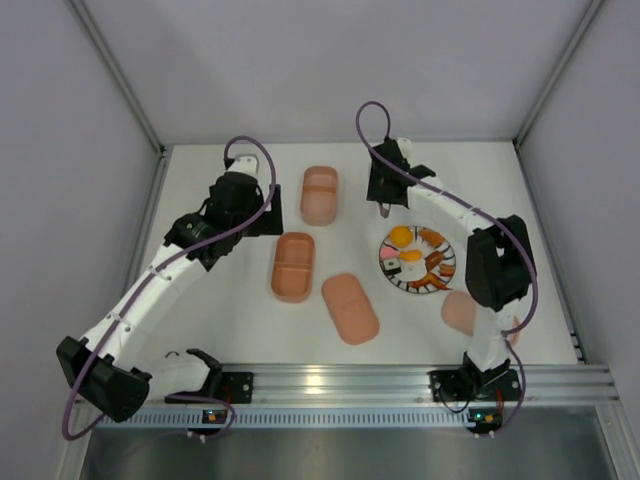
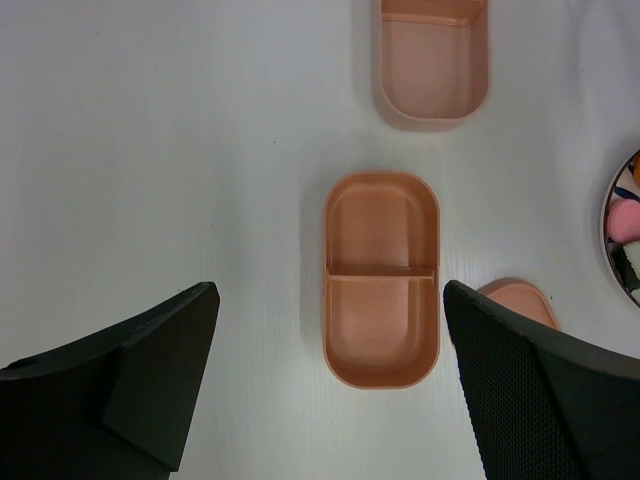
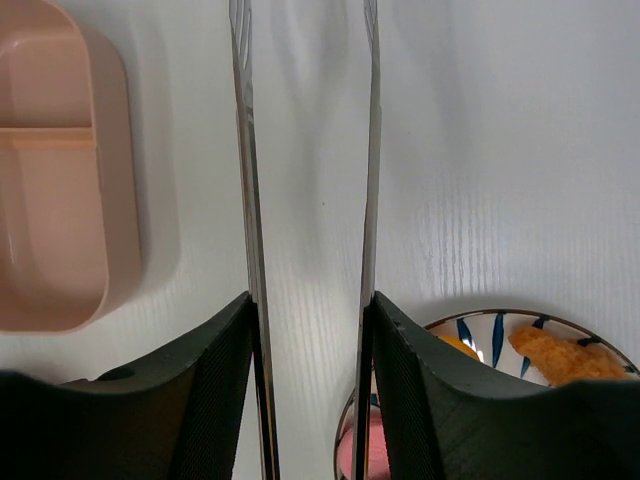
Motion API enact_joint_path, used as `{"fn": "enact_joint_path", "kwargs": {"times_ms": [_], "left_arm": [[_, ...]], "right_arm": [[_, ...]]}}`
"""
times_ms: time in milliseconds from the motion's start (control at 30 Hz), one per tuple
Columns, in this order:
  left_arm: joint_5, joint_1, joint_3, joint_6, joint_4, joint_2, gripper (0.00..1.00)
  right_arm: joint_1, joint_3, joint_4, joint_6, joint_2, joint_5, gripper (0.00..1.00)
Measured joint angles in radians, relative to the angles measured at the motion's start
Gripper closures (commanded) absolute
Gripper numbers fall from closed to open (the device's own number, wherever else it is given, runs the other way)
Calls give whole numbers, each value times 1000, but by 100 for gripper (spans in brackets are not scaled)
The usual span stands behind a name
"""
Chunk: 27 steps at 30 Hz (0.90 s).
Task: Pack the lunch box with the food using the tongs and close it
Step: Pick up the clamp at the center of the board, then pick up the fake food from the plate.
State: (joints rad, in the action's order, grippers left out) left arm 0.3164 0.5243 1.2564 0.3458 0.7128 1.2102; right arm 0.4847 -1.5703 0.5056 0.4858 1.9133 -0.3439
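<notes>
Our right gripper, half closed, pinched the slim silvery metal tongs; their tips ran off frame. Its finger hid part of the striped round plate holding toy food. Our left gripper hung wide open above the salmon-pink divided plastic tray.

Striped round plate on white table; metal rail at near edge.

Light: I saw bright, even light from above.
Shadows: soft, beside the lunch box.
Glare: on the rail.
</notes>
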Motion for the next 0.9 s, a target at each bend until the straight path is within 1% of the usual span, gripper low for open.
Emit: {"fn": "enact_joint_path", "kwargs": {"times_ms": [133,433,600,767,900], "left_arm": [[3,0,-27,0,-1,-37,1],[10,0,-117,1,-13,-114,1],[10,0,-152,4,-17,-122,1],[10,0,-169,4,-21,-122,1],[9,0,-172,5,-32,-122,1]], "right_arm": [[0,45,25,-18,-114,7,53],[2,213,118,-35,-529,32,53],[4,282,212,-42,-674,40,53],[4,326,328,-45,-787,6,52],[4,381,372,-48,-884,7,53]]}}
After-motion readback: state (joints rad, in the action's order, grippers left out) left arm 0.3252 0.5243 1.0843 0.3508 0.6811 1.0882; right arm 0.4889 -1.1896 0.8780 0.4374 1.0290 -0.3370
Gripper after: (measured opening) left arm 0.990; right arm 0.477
